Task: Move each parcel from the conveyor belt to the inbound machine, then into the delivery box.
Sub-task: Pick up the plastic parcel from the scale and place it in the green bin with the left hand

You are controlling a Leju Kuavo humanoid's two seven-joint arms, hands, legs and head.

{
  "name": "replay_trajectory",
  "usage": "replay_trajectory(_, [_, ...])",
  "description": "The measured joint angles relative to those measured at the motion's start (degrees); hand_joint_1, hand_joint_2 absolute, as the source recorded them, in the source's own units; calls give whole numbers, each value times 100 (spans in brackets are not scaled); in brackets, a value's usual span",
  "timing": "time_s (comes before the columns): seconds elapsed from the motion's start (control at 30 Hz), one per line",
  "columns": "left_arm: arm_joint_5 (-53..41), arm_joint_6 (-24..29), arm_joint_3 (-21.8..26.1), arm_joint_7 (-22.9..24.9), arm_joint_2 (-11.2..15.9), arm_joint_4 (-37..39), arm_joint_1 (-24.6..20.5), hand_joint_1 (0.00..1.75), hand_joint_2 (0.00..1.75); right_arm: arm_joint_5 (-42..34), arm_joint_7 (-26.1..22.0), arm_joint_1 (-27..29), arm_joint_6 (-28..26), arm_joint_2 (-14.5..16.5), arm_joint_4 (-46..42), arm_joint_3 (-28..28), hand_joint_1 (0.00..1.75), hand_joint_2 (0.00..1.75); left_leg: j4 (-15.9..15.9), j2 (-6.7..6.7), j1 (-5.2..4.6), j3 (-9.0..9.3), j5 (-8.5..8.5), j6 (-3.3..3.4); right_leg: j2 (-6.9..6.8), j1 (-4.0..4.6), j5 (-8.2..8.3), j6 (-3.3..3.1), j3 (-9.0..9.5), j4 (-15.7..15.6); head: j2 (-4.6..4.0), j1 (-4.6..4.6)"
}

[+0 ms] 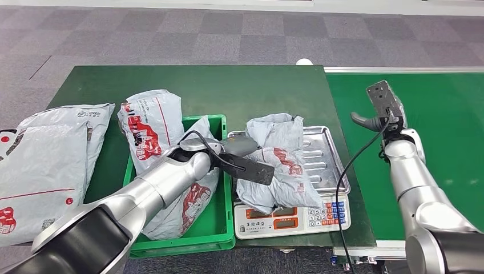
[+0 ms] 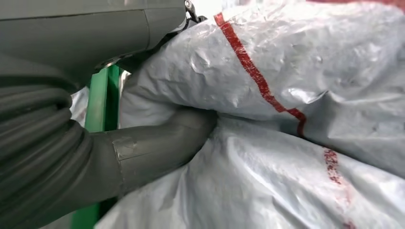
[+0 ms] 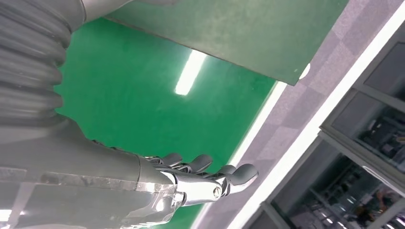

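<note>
The grey parcel (image 1: 278, 165) is gripped by the left hand (image 1: 242, 157) on the scale's steel tray (image 1: 325, 149), its long axis running from the desk's far edge toward the near edge. The right hand (image 1: 381, 109) is held open above the conveyor belt (image 1: 451, 131), nothing in it.

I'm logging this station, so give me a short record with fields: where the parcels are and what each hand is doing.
parcel on scale: grey parcel lying on the metal tray of the scale
left hand: left hand grips that parcel, thumb pressed into the plastic
right hand: right hand raised over the green conveyor belt, holding nothing
green crate: green crate holds two parcels
table left: two more grey parcels
</note>
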Motion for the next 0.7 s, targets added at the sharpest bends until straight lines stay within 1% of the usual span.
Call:
replay_trajectory(0.13, [-5, 445, 54, 90, -19, -199, 63, 175, 175, 25, -35, 189, 50, 5, -283, -1, 0, 175, 0, 0, 0, -1, 0, 0, 0, 0, 0, 0, 0, 0, 0, 0])
replay_trajectory(0.37, [-62, 754, 209, 220, 14, -733, 153, 175, 175, -46, -75, 518, 119, -13, -768, -22, 0, 175, 0, -1, -1, -2, 0, 0, -1, -1, 0, 0, -1, 0, 0, 0])
replay_trajectory(0.5, [-193, 940, 376, 483, 135, -1260, 194, 175, 175, -107, -88, 663, 122, -60, -950, -94, 0, 175, 0, 0, -1, -4, 0, 0, 0, -1, 0, 0, -2, 0, 0, 0])
replay_trajectory(0.7, [-446, 1011, 644, 803, 420, -1941, 218, 175, 175, -142, -125, 691, 136, -138, -983, -133, 0, 175, 0, 0, 0, -4, 0, 0, 0, 0, 0, 0, -3, 0, 0, 0])
